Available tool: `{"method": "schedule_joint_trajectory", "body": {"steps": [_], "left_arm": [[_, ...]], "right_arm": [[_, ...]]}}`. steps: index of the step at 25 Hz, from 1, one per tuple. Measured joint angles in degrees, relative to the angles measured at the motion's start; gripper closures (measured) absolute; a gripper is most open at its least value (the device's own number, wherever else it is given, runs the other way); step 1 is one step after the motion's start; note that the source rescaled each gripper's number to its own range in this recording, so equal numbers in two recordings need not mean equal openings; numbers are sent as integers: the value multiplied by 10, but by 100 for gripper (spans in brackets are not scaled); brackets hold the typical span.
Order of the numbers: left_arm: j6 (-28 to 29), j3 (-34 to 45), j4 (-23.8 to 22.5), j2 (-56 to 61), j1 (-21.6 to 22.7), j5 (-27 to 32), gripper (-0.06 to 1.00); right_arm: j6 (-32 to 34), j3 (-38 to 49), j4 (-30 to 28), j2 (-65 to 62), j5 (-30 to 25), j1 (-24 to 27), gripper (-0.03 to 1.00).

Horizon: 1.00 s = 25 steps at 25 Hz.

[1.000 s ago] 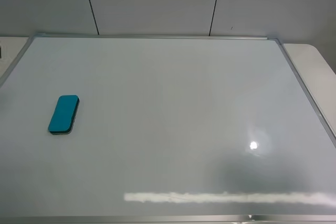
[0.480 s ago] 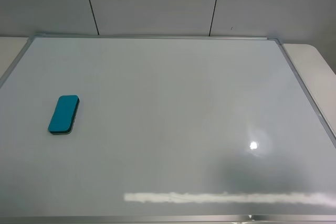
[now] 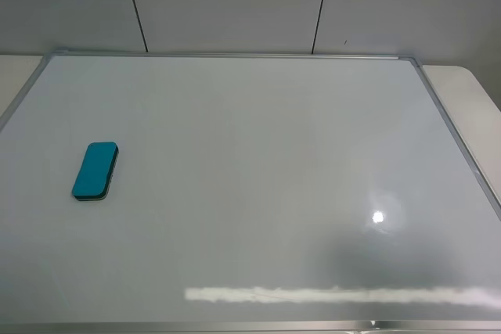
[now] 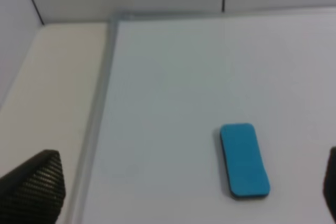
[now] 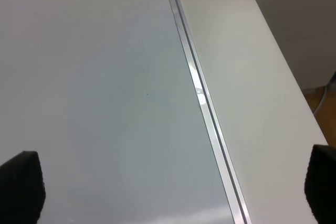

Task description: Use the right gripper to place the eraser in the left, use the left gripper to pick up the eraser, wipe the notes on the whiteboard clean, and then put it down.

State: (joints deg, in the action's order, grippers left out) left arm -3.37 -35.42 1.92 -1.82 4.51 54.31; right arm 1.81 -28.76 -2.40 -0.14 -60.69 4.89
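Eraser [image 3: 95, 170] lying at 9 o'clock on whiteboard [image 3: 258, 193], long axis 12-to-6, no notes showing; left gripper [image 4: 173, 192] nearer, both grippers spread wide holding nothing; right gripper [image 5: 173, 182] hanging over the right edge

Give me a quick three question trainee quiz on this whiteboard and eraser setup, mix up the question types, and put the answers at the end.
1. True or false: the eraser lies on the whiteboard, held by neither gripper.
2. In the high view, the eraser lies on which side of the board? A) left B) middle C) right
3. Fill in: in the wrist views, both the left gripper and the right gripper stand ____.

Key: 1 true; 2 A; 3 open.
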Motion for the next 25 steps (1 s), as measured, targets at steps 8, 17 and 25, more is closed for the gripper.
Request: {"method": "schedule_joint_trajectory", "body": {"steps": [8, 17, 25], "left_arm": [[24, 56, -8, 22, 0, 51, -5], [27, 64, -7, 22, -1, 58, -5], [34, 64, -7, 22, -1, 58, -5]], "right_arm": [[0, 0, 0, 0, 0, 0, -3], [0, 0, 0, 0, 0, 0, -3], [0, 0, 0, 0, 0, 0, -3]]}}
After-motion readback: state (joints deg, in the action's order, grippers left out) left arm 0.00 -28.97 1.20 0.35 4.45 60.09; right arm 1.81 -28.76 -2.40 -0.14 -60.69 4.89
